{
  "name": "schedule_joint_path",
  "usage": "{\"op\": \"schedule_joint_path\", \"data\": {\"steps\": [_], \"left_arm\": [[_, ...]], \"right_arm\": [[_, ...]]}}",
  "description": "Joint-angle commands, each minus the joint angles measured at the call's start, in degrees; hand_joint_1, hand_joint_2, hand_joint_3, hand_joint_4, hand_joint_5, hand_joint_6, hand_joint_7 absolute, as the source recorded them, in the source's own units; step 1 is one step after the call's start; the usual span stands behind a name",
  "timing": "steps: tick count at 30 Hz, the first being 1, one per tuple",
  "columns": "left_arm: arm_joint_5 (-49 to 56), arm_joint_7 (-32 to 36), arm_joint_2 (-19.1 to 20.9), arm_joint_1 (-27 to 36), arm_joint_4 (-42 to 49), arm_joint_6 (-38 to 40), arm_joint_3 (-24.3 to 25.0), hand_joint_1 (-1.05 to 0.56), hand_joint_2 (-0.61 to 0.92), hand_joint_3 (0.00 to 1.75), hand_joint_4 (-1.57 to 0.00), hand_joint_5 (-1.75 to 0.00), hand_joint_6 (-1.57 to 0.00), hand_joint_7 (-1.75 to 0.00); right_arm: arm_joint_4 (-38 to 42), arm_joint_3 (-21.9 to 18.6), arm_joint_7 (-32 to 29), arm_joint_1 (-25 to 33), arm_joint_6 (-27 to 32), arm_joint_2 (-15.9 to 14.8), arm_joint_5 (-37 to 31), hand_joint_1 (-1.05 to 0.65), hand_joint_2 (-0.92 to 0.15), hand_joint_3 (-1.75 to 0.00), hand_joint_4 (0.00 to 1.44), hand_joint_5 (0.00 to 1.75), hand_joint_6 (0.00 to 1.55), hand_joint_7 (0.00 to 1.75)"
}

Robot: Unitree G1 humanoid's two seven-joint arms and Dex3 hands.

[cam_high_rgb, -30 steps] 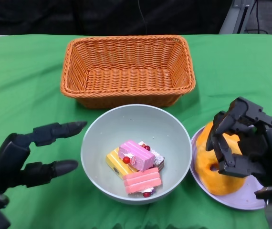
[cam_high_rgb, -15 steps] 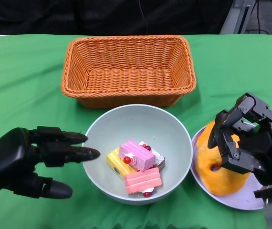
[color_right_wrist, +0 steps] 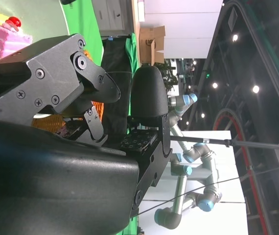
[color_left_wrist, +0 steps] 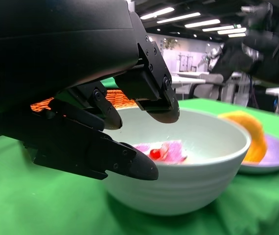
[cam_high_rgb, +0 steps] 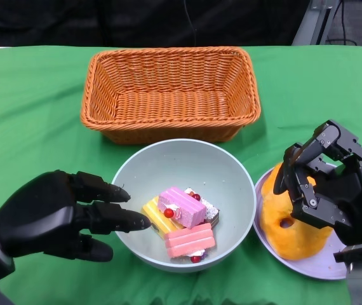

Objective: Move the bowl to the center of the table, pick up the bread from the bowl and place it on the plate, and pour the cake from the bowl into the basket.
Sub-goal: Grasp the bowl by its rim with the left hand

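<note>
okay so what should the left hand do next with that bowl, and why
Probably close the left hand on the bowl rim: its fingers already reach over the near edge without holding it. The bread sits on the plate, and the cake remains inside.

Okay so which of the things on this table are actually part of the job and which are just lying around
Part of the job:
bowl
cake pieces in the bowl
bread, already on the plate
plate
basket
left hand, fingers at the bowl's rim
right hand, above the bread

Just lying about:
nothing but the green tablecloth
</note>
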Motion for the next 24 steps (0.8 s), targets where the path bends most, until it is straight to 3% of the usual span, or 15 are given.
{"op": "schedule_joint_path", "data": {"steps": [1,11,24], "left_arm": [[3.0,9.2,3.9,-3.4,0.5,5.0,-8.4,-0.44,0.92,0.09,-0.87,-0.07,-0.82,-0.01],[1.4,14.1,4.6,-11.5,6.6,12.3,-26.4,-0.49,0.92,0.09,-0.92,-0.09,-0.86,-0.02],[-1.0,14.7,4.1,-15.8,9.9,16.7,-37.1,-0.52,0.92,0.05,-0.97,-0.11,-0.89,-0.02]], "right_arm": [[-1.6,-0.3,-0.7,0.7,0.0,0.3,-0.1,-0.01,-0.62,-1.08,0.76,1.72,0.67,1.45],[-2.1,-0.2,-1.2,0.9,0.4,0.9,-0.5,0.00,-0.61,-1.11,0.77,1.72,0.67,1.46],[-2.6,-0.2,-1.1,1.0,0.8,1.1,0.0,-0.02,-0.60,-1.09,0.76,1.72,0.67,1.44]]}}
